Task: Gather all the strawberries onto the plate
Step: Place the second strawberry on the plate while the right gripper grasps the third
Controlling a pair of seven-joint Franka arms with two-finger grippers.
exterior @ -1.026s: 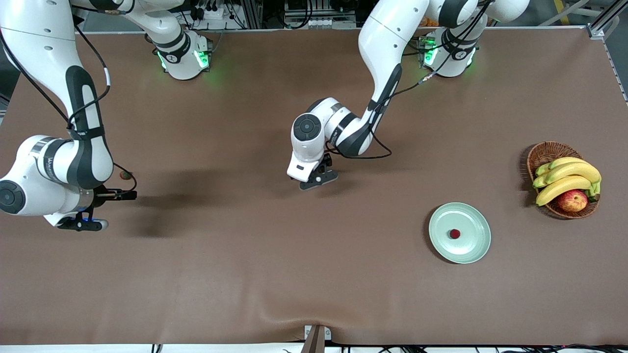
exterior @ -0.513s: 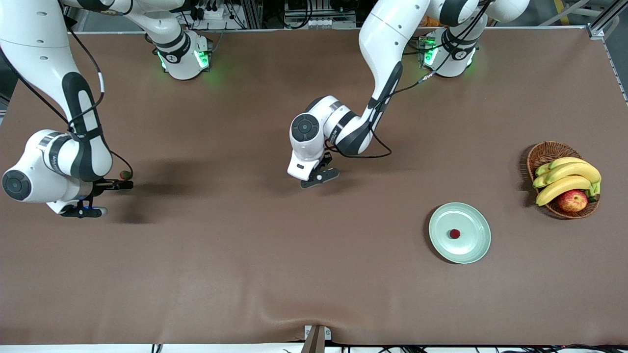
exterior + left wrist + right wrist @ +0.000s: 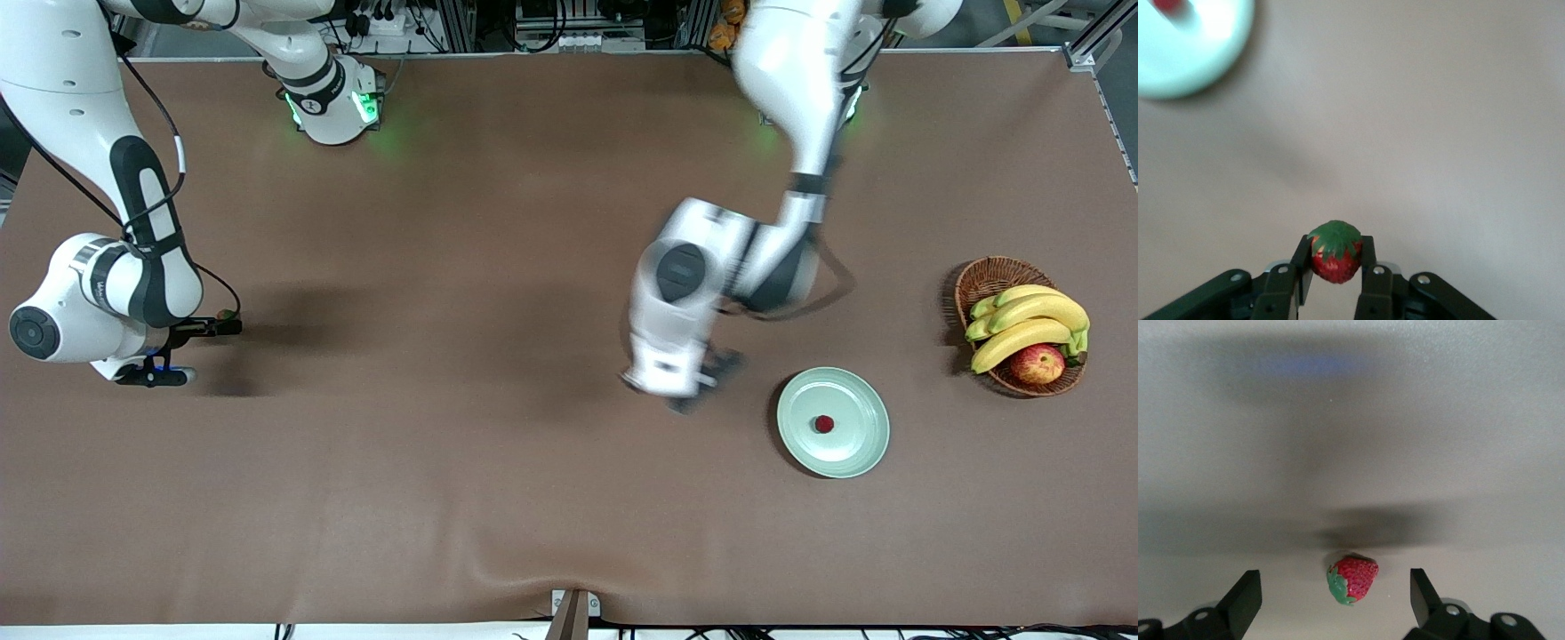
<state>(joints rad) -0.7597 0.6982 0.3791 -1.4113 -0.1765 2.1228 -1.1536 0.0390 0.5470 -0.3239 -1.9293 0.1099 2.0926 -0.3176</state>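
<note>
The pale mint plate [image 3: 855,447] lies toward the left arm's end of the table with one strawberry [image 3: 824,424] on it. My left gripper [image 3: 707,384] is in the air over the table beside the plate, shut on a second strawberry [image 3: 1335,261]. The left wrist view shows this gripper [image 3: 1336,248], the plate [image 3: 1198,57] and the berry on it [image 3: 1168,5]. My right gripper [image 3: 224,323] is low at the right arm's end and open. A third strawberry [image 3: 228,314] lies on the table between its fingers [image 3: 1246,599], untouched. It shows in the right wrist view [image 3: 1353,579] within the gripper [image 3: 1334,577].
A brown wicker basket [image 3: 994,277] with bananas [image 3: 1027,324] and an apple [image 3: 1037,364] stands at the left arm's end, farther from the front camera than the plate. The brown tablecloth [image 3: 498,480] covers the rest of the table.
My left arm has swung from the table's middle toward the plate, carrying its strawberry. My right gripper has shifted slightly to straddle the third strawberry.
</note>
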